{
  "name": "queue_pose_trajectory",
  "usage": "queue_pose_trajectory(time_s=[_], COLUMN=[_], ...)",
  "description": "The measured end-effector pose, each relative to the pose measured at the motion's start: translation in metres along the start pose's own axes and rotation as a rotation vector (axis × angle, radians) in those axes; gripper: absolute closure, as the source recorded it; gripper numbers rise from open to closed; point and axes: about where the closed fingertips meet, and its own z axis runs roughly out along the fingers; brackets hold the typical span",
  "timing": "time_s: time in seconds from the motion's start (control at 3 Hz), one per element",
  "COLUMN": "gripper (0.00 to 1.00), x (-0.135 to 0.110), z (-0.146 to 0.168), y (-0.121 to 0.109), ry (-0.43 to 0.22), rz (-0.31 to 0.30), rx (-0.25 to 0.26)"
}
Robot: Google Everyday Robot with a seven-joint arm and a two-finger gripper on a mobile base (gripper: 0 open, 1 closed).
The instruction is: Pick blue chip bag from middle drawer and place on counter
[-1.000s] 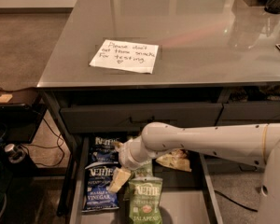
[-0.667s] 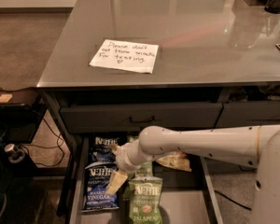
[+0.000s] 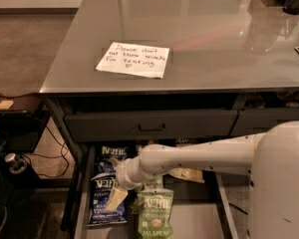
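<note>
The blue chip bag (image 3: 103, 206), dark blue with a lighter lower band, lies flat at the left of the open middle drawer (image 3: 81, 197). My gripper (image 3: 115, 198) reaches down from the right on its white arm and is low over the bag's right half, covering part of it. I cannot tell whether it touches the bag. The counter (image 3: 199, 29) is the glossy grey tabletop above the drawer, with a white handwritten note (image 3: 133, 59) on it.
A plain dark blue Kettle bag (image 3: 111, 156) lies behind the blue chip bag. A green Kettle bag (image 3: 154, 214) lies to its right, and a tan packet (image 3: 188, 174) sits further back. A shallower shut drawer front with a bar handle (image 3: 151, 127) hangs above. A black stand (image 3: 15, 116) is at the left.
My gripper has moved a little to the left and down, further over the blue chip bag. The bags have not moved.
</note>
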Motion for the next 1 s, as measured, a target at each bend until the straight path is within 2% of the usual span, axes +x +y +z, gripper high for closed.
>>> queue_pose_trajectory(time_s=[0.67, 1.0], gripper=[0.00, 0.00], x=[0.015, 0.024], z=[0.035, 0.047], y=[0.001, 0.001], ry=[0.086, 0.100], rz=[-0.016, -0.016], rx=[0.029, 0.028])
